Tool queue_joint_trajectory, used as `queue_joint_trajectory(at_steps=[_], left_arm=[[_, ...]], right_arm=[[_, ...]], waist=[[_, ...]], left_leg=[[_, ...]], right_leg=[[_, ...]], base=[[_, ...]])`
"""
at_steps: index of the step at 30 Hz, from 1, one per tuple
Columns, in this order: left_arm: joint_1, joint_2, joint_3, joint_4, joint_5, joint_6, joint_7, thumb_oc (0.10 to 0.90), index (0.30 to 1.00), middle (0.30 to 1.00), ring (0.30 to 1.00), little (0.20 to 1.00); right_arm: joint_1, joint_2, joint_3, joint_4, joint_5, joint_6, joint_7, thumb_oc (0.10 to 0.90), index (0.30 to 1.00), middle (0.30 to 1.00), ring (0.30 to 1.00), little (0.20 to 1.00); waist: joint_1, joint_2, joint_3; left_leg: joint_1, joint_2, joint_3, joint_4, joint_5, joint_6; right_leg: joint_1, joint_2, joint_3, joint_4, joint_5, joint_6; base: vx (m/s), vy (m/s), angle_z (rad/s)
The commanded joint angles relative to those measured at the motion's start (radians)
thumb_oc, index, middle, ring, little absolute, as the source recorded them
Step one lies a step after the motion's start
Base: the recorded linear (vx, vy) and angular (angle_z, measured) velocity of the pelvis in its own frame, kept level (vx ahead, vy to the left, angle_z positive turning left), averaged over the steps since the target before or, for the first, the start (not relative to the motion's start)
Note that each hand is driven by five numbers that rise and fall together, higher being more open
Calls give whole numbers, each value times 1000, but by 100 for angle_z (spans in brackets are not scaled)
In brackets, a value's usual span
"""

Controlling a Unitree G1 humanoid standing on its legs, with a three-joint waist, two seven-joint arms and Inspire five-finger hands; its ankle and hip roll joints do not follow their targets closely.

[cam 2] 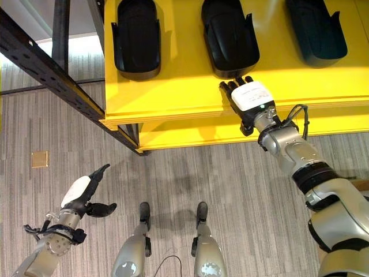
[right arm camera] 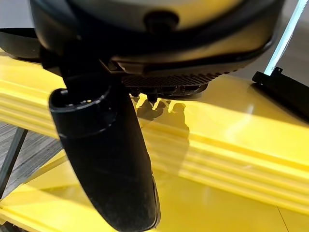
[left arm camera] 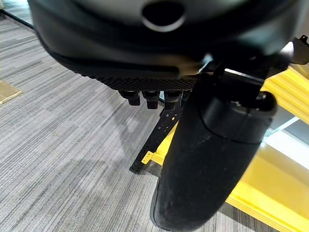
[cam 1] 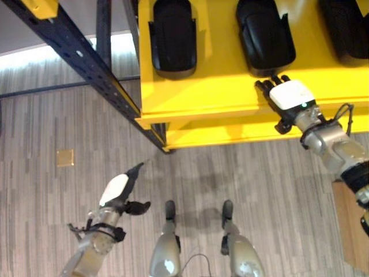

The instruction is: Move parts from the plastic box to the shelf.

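Observation:
A yellow shelf (cam 1: 202,92) carries three black moulded parts side by side: left part (cam 1: 173,37), middle part (cam 1: 265,34) and right part (cam 1: 346,26). My right hand (cam 1: 288,95) lies flat over the shelf's front strip, open and holding nothing. Its straight fingers end at the near end of the middle part. In the right wrist view its thumb (right arm camera: 111,164) hangs above the yellow surface (right arm camera: 231,135). My left hand (cam 1: 118,190) hovers high over the floor at the lower left, open and empty, with its thumb (left arm camera: 212,154) spread.
A dark blue rack beam (cam 1: 81,57) runs diagonally from the upper left down to the shelf's near left corner. A small brass plate (cam 1: 65,157) is set in the grey plank floor. A brown wooden surface (cam 1: 351,225) shows at the right edge.

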Motion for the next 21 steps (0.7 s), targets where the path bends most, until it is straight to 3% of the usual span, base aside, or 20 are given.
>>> queue_joint_trajectory(at_steps=[1,21], left_arm=[[34,56,44,-85,3,-47,77,900,1000,1000,1000,1000],[51,44,65,-86,0,-47,99,900,1000,1000,1000,1000]], right_arm=[[-179,-43,37,50,-12,22,-66,900,1000,1000,1000,1000],[-222,-24,37,97,1,37,-79,900,1000,1000,1000,1000]], waist=[[17,-39,-48],[31,-36,-32]], left_leg=[[-19,-6,-43,26,14,58],[-35,-13,-54,26,12,61]], right_leg=[[-135,-17,-29,305,-130,-7],[-147,-24,-35,306,-124,-9]], base=[[0,0,0],[0,3,2]])
